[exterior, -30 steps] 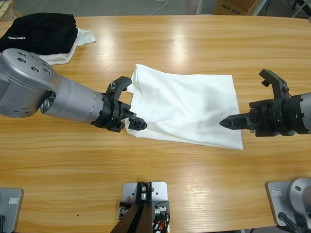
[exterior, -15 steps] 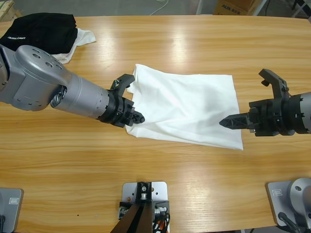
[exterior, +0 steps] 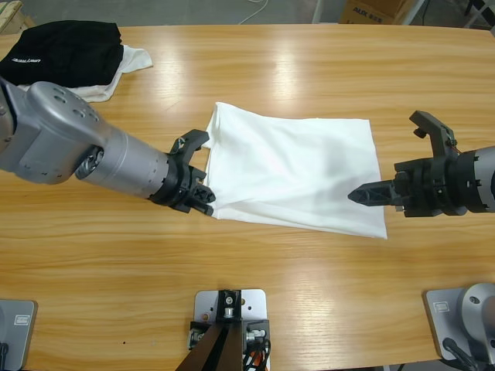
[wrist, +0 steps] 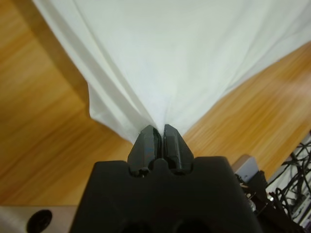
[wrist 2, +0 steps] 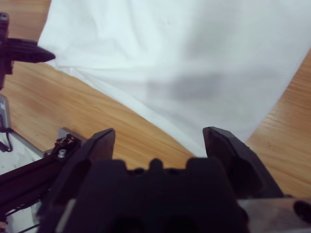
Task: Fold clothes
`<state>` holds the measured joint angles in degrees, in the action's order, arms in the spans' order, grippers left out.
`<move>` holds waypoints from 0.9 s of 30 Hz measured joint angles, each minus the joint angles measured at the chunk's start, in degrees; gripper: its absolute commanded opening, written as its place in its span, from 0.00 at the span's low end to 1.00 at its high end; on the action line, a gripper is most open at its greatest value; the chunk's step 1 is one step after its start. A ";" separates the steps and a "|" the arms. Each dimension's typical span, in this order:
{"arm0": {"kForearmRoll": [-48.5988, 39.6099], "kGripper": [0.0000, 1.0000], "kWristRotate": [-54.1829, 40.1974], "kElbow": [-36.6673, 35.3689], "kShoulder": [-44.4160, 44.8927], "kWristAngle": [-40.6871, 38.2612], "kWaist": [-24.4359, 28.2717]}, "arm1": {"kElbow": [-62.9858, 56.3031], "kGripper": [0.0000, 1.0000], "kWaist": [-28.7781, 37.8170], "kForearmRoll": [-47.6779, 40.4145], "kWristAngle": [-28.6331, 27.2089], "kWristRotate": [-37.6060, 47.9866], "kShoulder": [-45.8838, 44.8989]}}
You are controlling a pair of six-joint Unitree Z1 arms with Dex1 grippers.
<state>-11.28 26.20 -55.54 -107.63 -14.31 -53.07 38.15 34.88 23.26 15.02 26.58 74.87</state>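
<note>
You can read very little here. On the cardboard box [exterior: 370, 11] at the top edge of the high view, beyond the table's far side, you see dark printed letters that look like "AUX", followed by smaller characters you cannot make out. On the black garment [exterior: 66, 51] at the table's far left corner, a short line of white lettering [exterior: 21, 59] runs along its near edge, but it is too small for you to read. Neither wrist view shows you any text, number or sign.
</note>
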 measured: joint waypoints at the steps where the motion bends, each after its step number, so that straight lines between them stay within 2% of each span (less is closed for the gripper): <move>1: -0.05 0.00 0.20 0.45 0.32 0.05 -0.13 | 0.00 0.74 0.00 -0.04 0.00 0.00 0.14; 5: -0.05 0.00 1.33 1.51 0.93 0.07 -1.07 | 0.00 0.74 0.00 -0.04 0.00 0.15 1.45; 6: -0.05 0.17 1.68 1.87 0.93 0.07 -1.29 | 0.00 0.74 0.00 -0.04 0.00 0.30 1.90; 7: -0.05 0.55 1.98 2.39 0.93 0.07 -1.53 | 0.00 0.74 0.00 -0.04 0.00 0.46 2.25; 8: -0.05 0.80 2.17 2.93 0.93 0.07 -1.68 | 0.00 0.74 0.00 -0.04 0.00 0.55 2.41; 10: -0.05 0.97 2.53 3.81 0.92 0.07 -1.85 | 0.00 0.73 0.00 -0.04 0.00 0.67 2.64; 11: -0.05 0.99 2.76 3.97 0.92 0.30 -1.95 | 0.00 0.68 0.00 -0.04 0.00 0.70 2.78; 12: -0.05 1.00 2.95 4.03 0.93 0.79 -2.09 | 0.00 0.44 0.00 -0.04 0.00 0.73 2.88; 13: -0.05 1.00 3.03 4.03 0.95 1.54 -2.33 | 0.00 0.21 0.00 -0.04 0.00 0.75 2.92; 14: -0.05 1.00 3.03 4.03 1.23 2.56 -2.59 | 0.00 0.03 0.00 -0.04 0.00 0.75 2.92; 15: -0.15 0.99 3.03 4.03 2.12 3.91 -2.80 | 0.00 0.00 0.00 -0.04 0.00 0.75 2.91; 17: -1.28 0.95 3.03 3.91 5.89 6.63 -3.08 | 0.04 0.00 0.00 -0.04 0.00 0.75 2.60; 20: -5.29 0.47 3.03 1.77 13.67 10.50 -3.38 | 0.27 0.00 -1.44 -0.04 0.00 0.26 1.59; 22: -6.93 0.04 3.67 -1.14 16.78 11.61 -4.05 | 0.66 0.00 -4.26 -0.21 0.43 -0.63 1.52; 23: -7.39 0.00 4.94 -2.85 17.08 11.74 -4.69 | 0.95 0.00 -5.73 -0.55 0.65 -0.97 1.54; 27: -7.95 0.00 10.83 -9.09 13.38 11.78 -7.75 | 1.71 0.00 -10.84 -3.73 3.90 -2.54 4.44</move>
<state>-19.23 37.04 -64.63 -94.25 -2.53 -60.82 39.86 24.03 19.53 18.92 24.04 79.31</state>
